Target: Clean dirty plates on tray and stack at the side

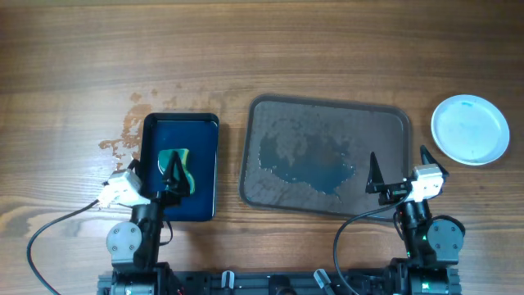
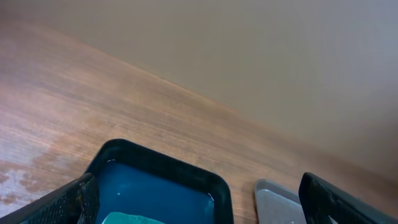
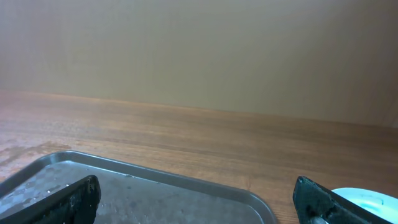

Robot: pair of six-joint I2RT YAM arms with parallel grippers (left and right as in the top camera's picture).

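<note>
The large grey-brown tray (image 1: 327,111) lies in the middle of the table, wet and with no plate on it. It also shows in the right wrist view (image 3: 186,186) and at the edge of the left wrist view (image 2: 273,199). White plates (image 1: 470,129) with faint blue smears sit to the right of the tray, seen as one round stack; a sliver shows in the right wrist view (image 3: 367,202). My left gripper (image 1: 161,172) is open above the dark-blue tray (image 1: 180,123). My right gripper (image 1: 401,170) is open over the tray's near right corner.
The dark-blue tray (image 2: 161,168) holds blue liquid and a teal-green sponge (image 1: 182,166), whose corner shows in the left wrist view (image 2: 127,219). Water stains (image 1: 123,135) mark the wood left of it. Cables run along the near edge.
</note>
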